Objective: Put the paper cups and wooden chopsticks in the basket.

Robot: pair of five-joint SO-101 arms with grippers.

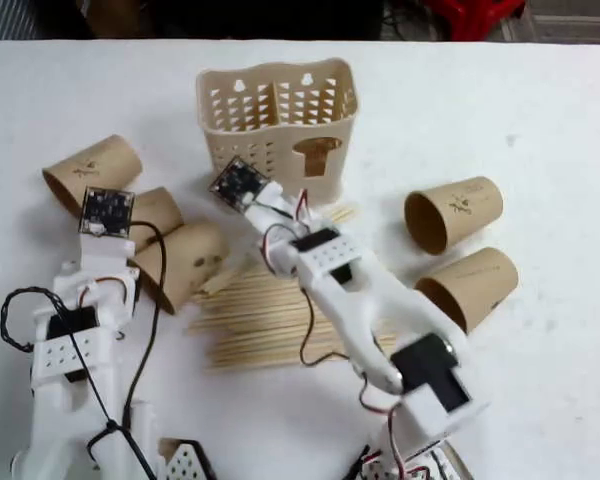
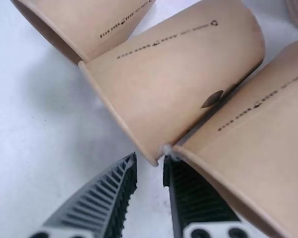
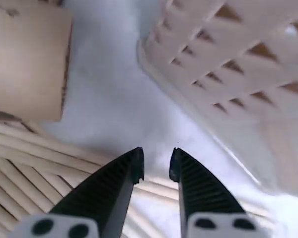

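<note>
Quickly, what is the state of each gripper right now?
Left gripper: slightly open, holding nothing.
Right gripper: slightly open, holding nothing.

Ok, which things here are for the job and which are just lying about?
For the job: five brown paper cups, pile of wooden chopsticks, cream slotted plastic basket.
Lying about: red object beyond the white table.

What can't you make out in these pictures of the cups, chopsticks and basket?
Basket floor, high view: hidden by its own front wall, so contents unclear.
Chopsticks, high view: the right arm covers part of the pile; count unreadable.
Middle cup of the left three, high view: partly behind the left arm's camera board.
Left claw, left wrist view: whether it touches that cup's rim is too close to tell.
</note>
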